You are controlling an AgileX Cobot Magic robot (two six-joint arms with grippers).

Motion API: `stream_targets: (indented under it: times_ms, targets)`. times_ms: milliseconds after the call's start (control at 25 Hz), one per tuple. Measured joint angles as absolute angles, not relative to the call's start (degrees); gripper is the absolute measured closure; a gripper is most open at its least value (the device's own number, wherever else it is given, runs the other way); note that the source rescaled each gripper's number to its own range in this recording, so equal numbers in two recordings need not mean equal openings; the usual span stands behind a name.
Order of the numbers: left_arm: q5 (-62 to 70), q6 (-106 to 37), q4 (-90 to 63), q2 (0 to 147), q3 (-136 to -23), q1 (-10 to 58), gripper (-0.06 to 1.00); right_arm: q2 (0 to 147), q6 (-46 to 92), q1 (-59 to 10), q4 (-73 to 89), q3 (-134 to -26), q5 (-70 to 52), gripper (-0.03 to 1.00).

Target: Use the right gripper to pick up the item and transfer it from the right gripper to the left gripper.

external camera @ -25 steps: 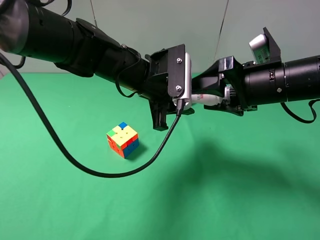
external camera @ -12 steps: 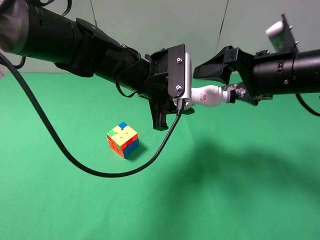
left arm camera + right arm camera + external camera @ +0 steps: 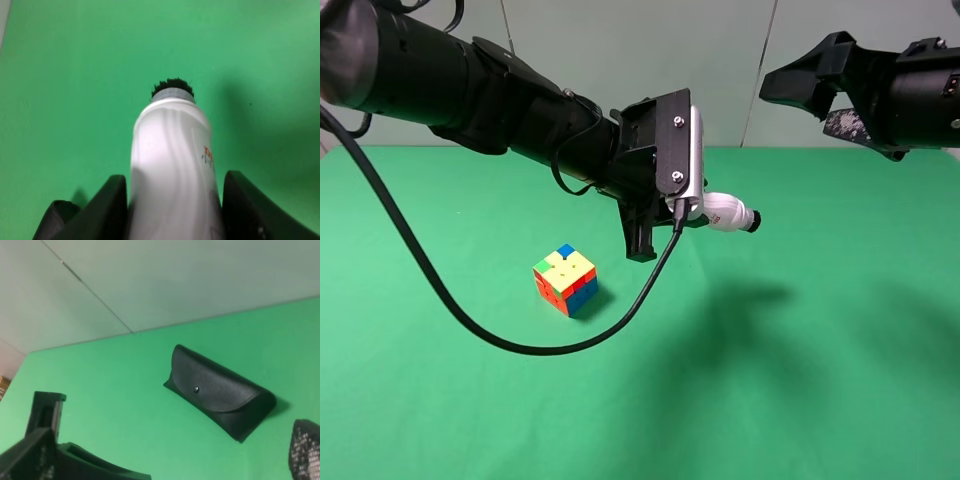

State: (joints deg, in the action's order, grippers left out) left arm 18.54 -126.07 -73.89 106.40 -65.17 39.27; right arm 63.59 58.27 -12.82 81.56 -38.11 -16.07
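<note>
The item, a small white bottle point(image 3: 728, 212) with a black bristly cap, sticks out sideways from my left gripper point(image 3: 698, 208), which is shut on its base and holds it high above the green table. In the left wrist view the bottle point(image 3: 172, 160) sits between the two black fingers point(image 3: 107, 210), cap pointing away. My right gripper point(image 3: 817, 100) is open and empty at the upper right, well apart from the bottle. Its fingers point(image 3: 46, 440) frame the right wrist view with nothing between them.
A multicoloured puzzle cube point(image 3: 566, 280) lies on the green table point(image 3: 800, 400) below the left arm. A long black cable point(image 3: 450, 300) loops down from that arm. A black glasses case point(image 3: 220, 392) lies on the table near the back wall in the right wrist view.
The right gripper opened, let go of the bottle and drew back up and to the right. The bottle stays in the left gripper, its free end sagging slightly.
</note>
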Motion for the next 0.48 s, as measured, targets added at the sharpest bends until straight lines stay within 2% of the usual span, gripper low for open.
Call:
stream_targets:
  times_ms: [240, 480]
  targets:
    - [18.5, -126.0, -73.9, 106.4, -65.2, 39.3, 0.94, 63.3, 50.3, -12.8, 71.8, -38.1, -15.8, -0.03]
    - [18.4, -126.0, -73.9, 106.4, -65.2, 39.3, 0.94, 59.4, 29.5, -12.8, 49.0, -38.1, -16.5, -0.03]
